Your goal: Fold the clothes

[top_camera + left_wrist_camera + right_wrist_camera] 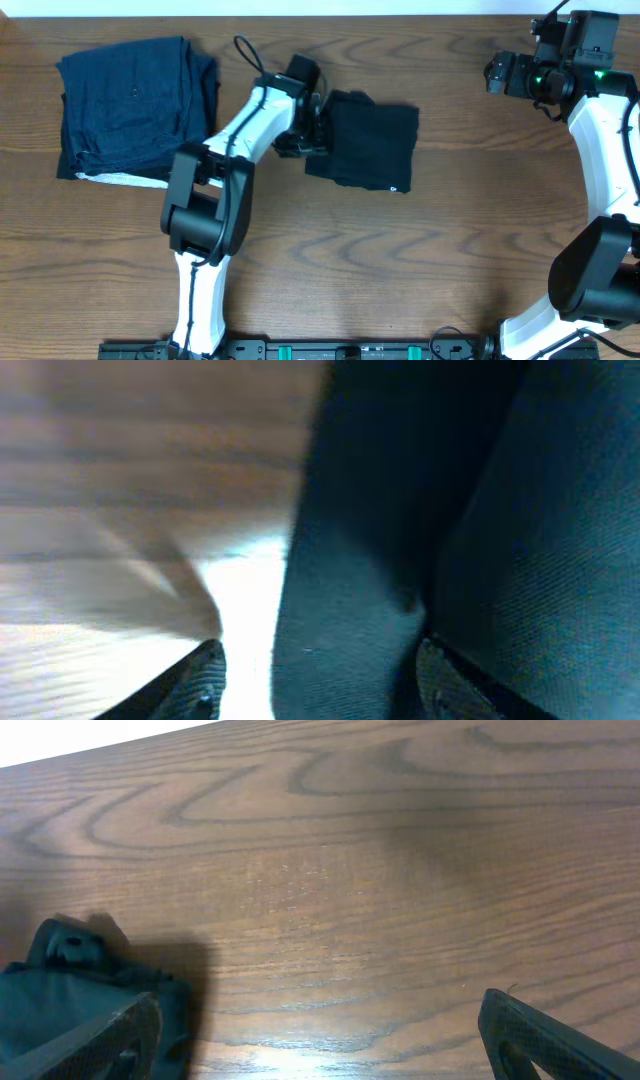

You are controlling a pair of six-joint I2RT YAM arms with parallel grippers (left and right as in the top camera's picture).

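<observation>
black t-shirt (365, 140) sits mid-table as a small squarish packet w/ the white tag at its near-right corner. my left gripper (308, 128) is down at the packet's left edge. wrist cam shows the fingertips (205, 678) apart w/ the cloth edge loose between them, not pinched, so i read that claw as open. prob low there so the fold lies flat w/o dragging. right gripper (505, 75) is far right, jaws wide, nothing in them, out of the way. navy pile (135, 105) lies far left, well apart. folding looks abt done imo.
</observation>
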